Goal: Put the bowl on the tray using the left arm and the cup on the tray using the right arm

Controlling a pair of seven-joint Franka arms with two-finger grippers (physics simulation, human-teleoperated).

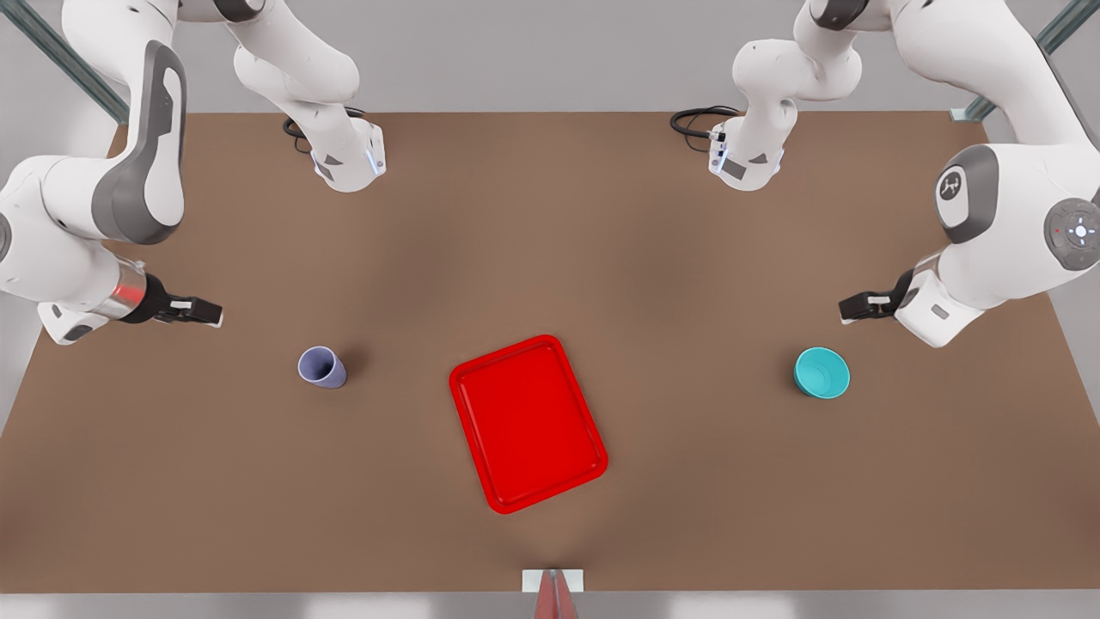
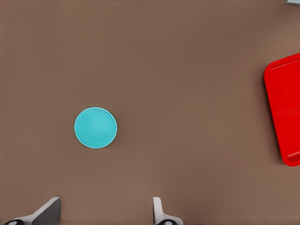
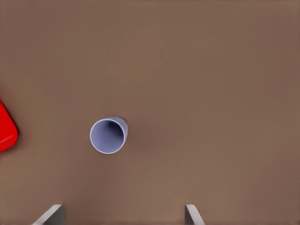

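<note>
The teal bowl stands on the brown table at the front view's right. My left gripper hovers above and just behind it, open and holding nothing. The lilac cup stands upright at the front view's left. My right gripper, on the arm with the silver red-glowing wrist band, hangs open and apart from the cup, farther toward the left edge. The red tray lies bare between cup and bowl, slightly rotated.
Both arm bases with black cables stand along the table's far edge. A small white and red marker sits at the near edge. Open brown tabletop surrounds the tray.
</note>
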